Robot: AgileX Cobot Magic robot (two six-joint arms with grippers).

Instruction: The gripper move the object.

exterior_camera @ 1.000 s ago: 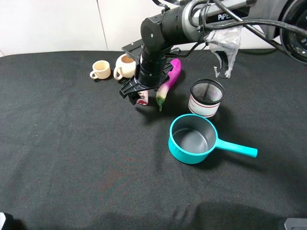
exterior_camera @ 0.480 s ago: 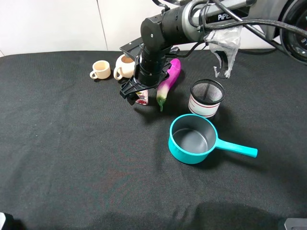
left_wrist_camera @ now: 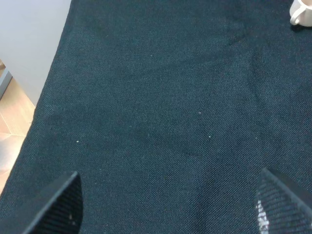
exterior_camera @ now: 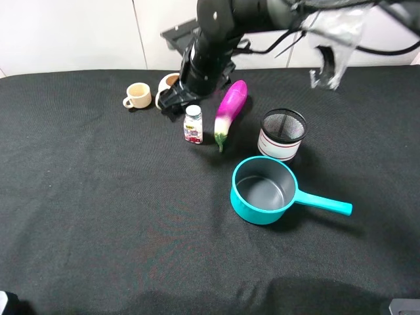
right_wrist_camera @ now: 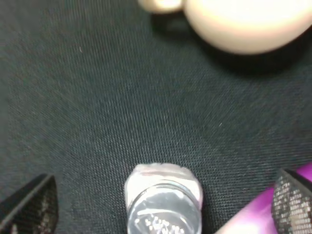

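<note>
Overhead, right gripper (exterior_camera: pixel 172 104) with fingers (right_wrist_camera: pixel 30 204) wide, half-hidden by arm; bottle (exterior_camera: pixel 193 124) free beside eggplant (exterior_camera: pixel 229 110).

The small clear bottle (exterior_camera: pixel 193 124) has a white cap and a red-and-yellow label; beside it lies a magenta eggplant (exterior_camera: pixel 229 111) with a green stem. A black mesh cup (exterior_camera: pixel 283 134) wears a white band, the saucepan (exterior_camera: pixel 265 191) is teal with a grey inside, two mugs (exterior_camera: pixel 138 96) are cream, and the tablecloth (exterior_camera: pixel 98 216) is black.

A black cloth surface (exterior_camera: pixel 98 216) carries 6 things. The bottle (exterior_camera: pixel 193 124) stands upright beside an eggplant (exterior_camera: pixel 229 112). Around them sit 2 cream cups (exterior_camera: pixel 138 96), a mesh cup (exterior_camera: pixel 283 134) and a teal saucepan (exterior_camera: pixel 265 191).
</note>
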